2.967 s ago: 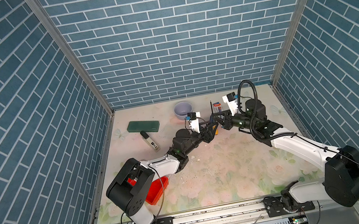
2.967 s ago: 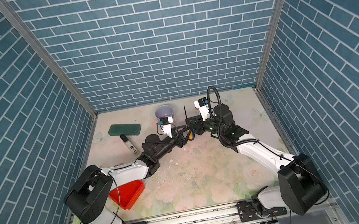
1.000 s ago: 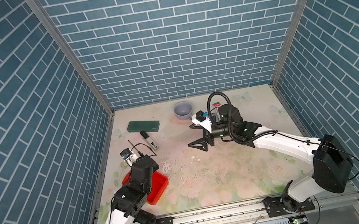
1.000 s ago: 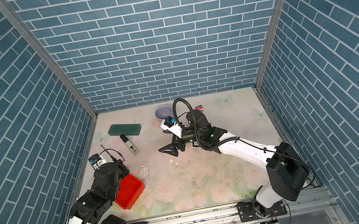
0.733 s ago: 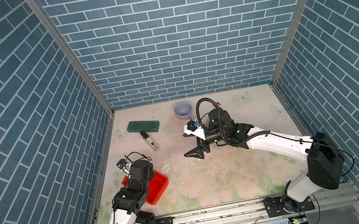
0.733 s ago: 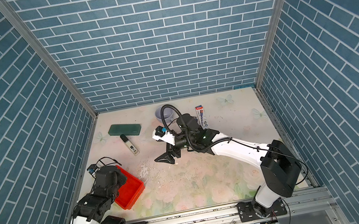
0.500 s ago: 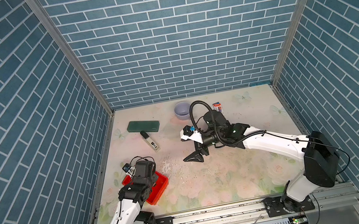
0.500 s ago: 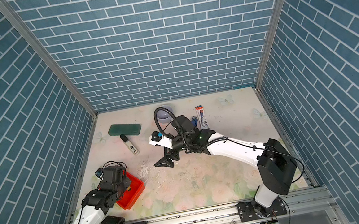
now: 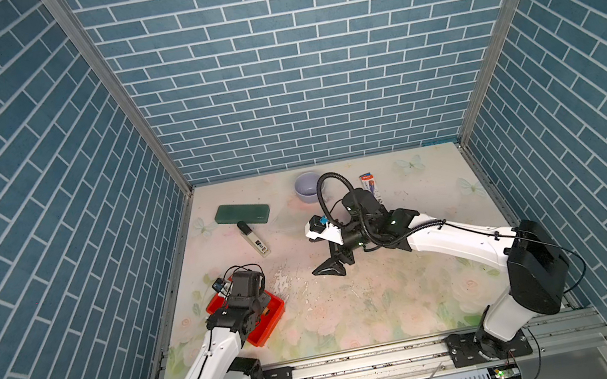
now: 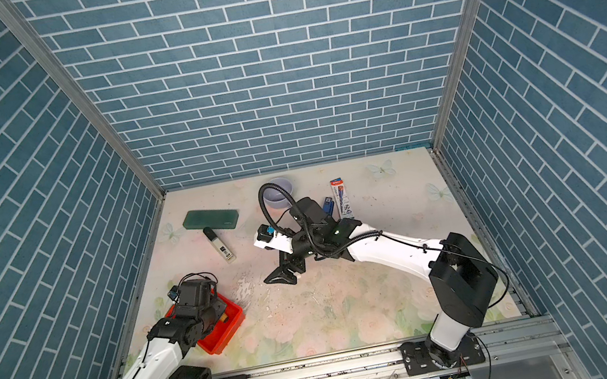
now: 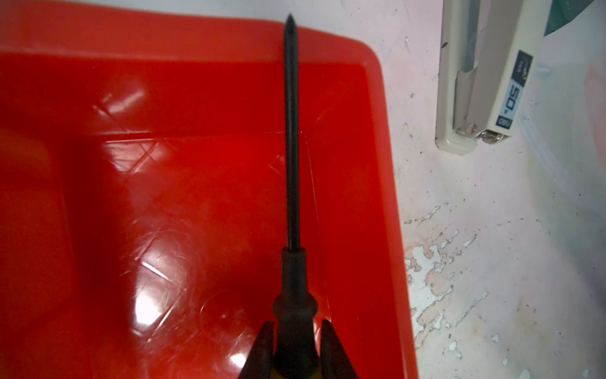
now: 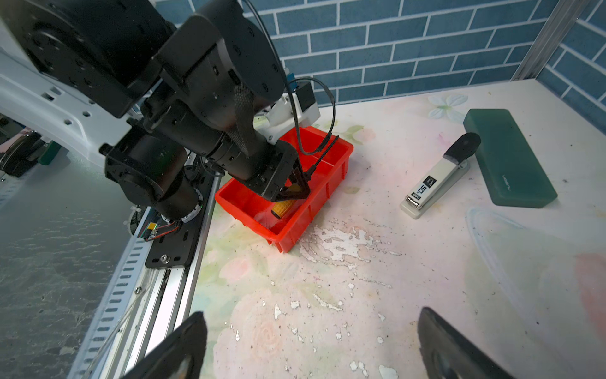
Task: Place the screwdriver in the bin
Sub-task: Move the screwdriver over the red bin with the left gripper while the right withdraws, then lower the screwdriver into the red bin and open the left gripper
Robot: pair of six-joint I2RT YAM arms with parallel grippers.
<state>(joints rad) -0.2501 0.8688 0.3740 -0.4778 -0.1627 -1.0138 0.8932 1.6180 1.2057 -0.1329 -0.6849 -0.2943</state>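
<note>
The screwdriver (image 11: 292, 131) points its thin black shaft along the inside of the red bin (image 11: 164, 82), tip over the far rim. My left gripper (image 11: 295, 328) is shut on its black collar, low inside the bin. From the right wrist view the ribbed yellow handle (image 12: 282, 207) sticks out behind the left gripper (image 12: 296, 190), just above the floor of the bin (image 12: 314, 203). In both top views the left wrist covers most of the bin (image 9: 270, 323) (image 10: 229, 326). My right gripper (image 9: 328, 270) (image 12: 310, 313) hovers open and empty over the middle of the table.
A white and black stapler (image 9: 253, 239) (image 12: 436, 180) lies beyond the bin, next to a dark green flat case (image 9: 242, 213). At the back stand a lavender cup (image 9: 308, 191) and a slim white, red and blue box. The bin sits near the left front rail.
My left arm has carried the screwdriver from the table's middle back to the bin and lowered it inside. My right arm has swung left towards the middle, still open.
</note>
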